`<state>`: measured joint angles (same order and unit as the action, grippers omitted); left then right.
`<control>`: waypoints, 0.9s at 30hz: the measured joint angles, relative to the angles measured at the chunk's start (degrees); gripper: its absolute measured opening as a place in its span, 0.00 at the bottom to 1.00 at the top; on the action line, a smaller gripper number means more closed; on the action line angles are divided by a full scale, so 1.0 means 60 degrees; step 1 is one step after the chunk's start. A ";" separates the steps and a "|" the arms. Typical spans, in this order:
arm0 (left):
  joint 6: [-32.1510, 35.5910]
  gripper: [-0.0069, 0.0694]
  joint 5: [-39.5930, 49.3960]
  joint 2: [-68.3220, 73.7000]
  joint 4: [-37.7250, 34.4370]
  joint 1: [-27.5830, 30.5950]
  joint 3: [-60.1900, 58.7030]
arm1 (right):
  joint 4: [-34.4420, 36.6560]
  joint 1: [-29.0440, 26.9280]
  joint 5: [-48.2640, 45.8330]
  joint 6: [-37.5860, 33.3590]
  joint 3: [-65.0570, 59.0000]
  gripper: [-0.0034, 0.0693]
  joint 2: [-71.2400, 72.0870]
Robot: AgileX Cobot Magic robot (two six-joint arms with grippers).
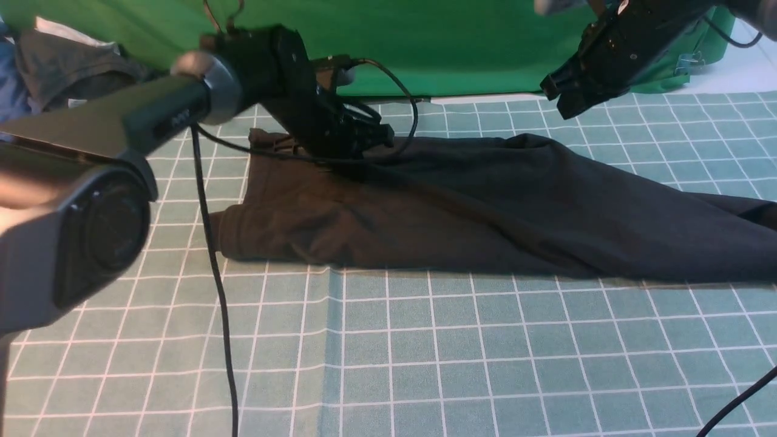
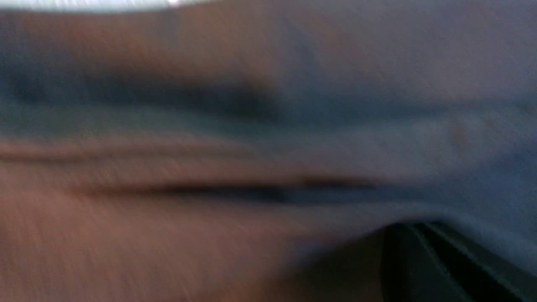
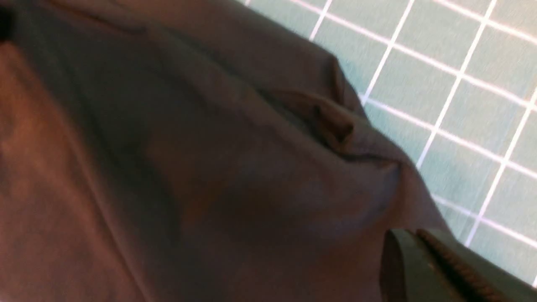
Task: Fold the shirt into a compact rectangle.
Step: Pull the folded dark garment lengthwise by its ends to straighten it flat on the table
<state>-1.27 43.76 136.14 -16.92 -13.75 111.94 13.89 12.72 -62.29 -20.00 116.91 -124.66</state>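
The black shirt [image 1: 485,212] lies stretched across the gridded mat, bunched into a long band from the left to the right edge. No logo or neck print shows. My left gripper [image 1: 358,149] is down at the shirt's far left part. In the left wrist view blurred cloth [image 2: 251,126] fills the frame and wraps over the fingertips [image 2: 419,260], so it looks shut on the fabric. My right gripper [image 1: 561,100] hangs in the air above the shirt's far edge, its fingers [image 3: 423,268] pressed together with nothing between them, over the cloth [image 3: 209,167].
A dark grey garment [image 1: 61,67] and a blue one [image 1: 9,91] lie at the far left corner. A green backdrop [image 1: 455,42] stands behind the mat [image 1: 425,352]. A black cable [image 1: 212,273] hangs down from the left arm.
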 joint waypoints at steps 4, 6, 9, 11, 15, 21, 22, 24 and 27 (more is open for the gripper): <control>-0.0017 0.10 -0.0622 0.0203 -0.0215 0.0074 0.0051 | 0.0011 0.0000 -0.0171 0.0000 0.0000 0.08 0.0000; -0.0060 0.10 -0.0957 0.0253 -0.0275 0.0082 0.0062 | 0.0035 0.0000 -0.0205 0.0000 0.0000 0.08 0.0000; -0.0303 0.10 -0.1910 0.0363 -0.0275 0.0102 0.0062 | 0.0150 0.0000 -0.0285 -0.0003 0.0000 0.08 0.0000; -0.0550 0.10 -0.2667 0.0454 -0.0239 0.0275 0.0043 | 0.0208 0.0000 -0.0521 -0.0010 0.0000 0.08 0.0000; -0.0997 0.10 -0.2515 0.0265 -0.0232 0.0709 0.0032 | 0.0216 0.0000 -0.1009 -0.0146 0.0000 0.08 0.0008; 0.0033 0.10 0.0316 -0.1242 -0.0361 0.1829 0.0024 | 0.0207 -0.0025 -0.1198 -0.0175 0.0000 0.08 0.0269; 0.0263 0.11 0.0788 -0.1489 -0.0346 0.1905 0.0024 | 0.0197 -0.0025 -0.1197 -0.0164 0.0000 0.08 0.0396; 0.0519 0.11 0.1648 -0.2053 -0.0162 0.2022 -0.0161 | 0.0041 -0.0025 -0.1197 -0.0011 0.0000 0.08 0.0720; 0.0583 0.11 0.2264 -0.3088 0.0291 0.2075 -0.1051 | -0.0475 -0.0025 -0.1180 0.0330 -0.0241 0.08 0.1406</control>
<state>2.23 57.35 117.62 -15.18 -1.30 105.63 11.04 12.57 -69.36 -18.02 115.46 -116.22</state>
